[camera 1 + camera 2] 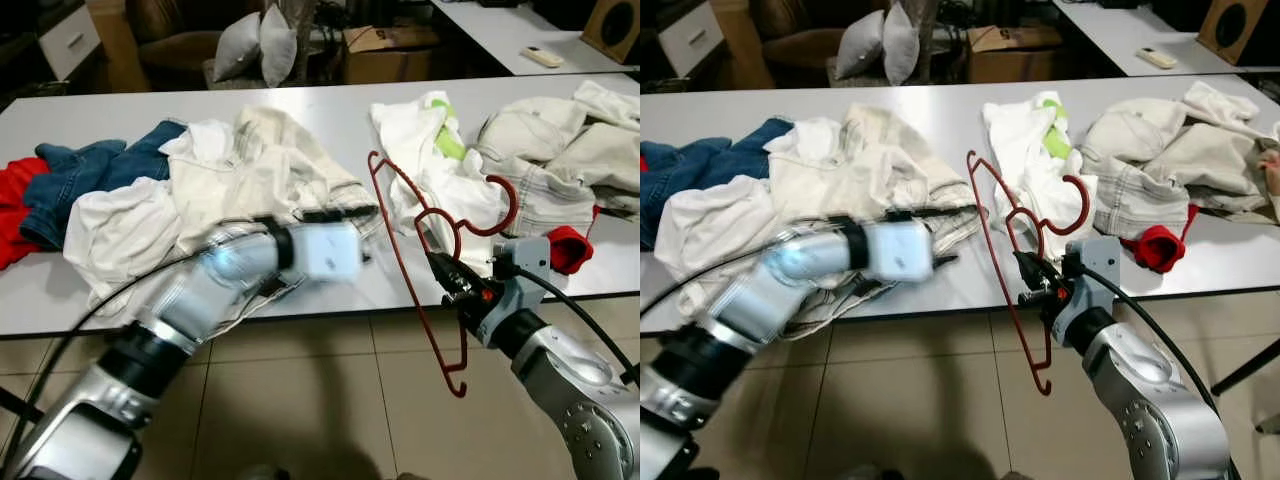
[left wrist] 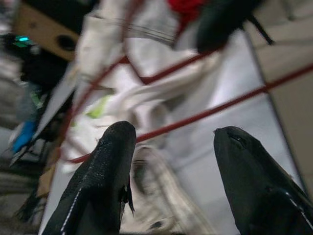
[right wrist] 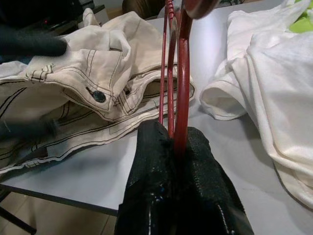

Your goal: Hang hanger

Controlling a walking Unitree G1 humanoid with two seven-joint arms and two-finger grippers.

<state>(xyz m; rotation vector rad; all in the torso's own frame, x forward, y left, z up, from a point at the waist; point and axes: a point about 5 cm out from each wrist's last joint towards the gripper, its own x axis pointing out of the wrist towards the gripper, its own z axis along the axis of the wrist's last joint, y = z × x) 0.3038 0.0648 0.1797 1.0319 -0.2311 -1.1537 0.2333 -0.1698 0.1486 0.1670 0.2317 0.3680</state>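
Holding the red hanger point(image 1: 400, 235) at the desk point(image 1: 330, 110) front edge, our right gripper point(image 1: 447, 278) is clamped tight on its wire, hook pointing up over the white shirt point(image 1: 430, 170). Our left gripper point(image 2: 171, 161) hovers w/ fingers spread, nothing held, beside cream trousers point(image 1: 270, 165).

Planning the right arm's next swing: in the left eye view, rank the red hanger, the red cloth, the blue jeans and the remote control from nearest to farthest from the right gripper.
1. Red hanger: clamped in the right gripper at the table's front edge.
2. Red cloth: on the table, just to the gripper's right.
3. Blue jeans: far across the table on the left.
4. Remote control: on the back table, upper right; it is farther away than the jeans.
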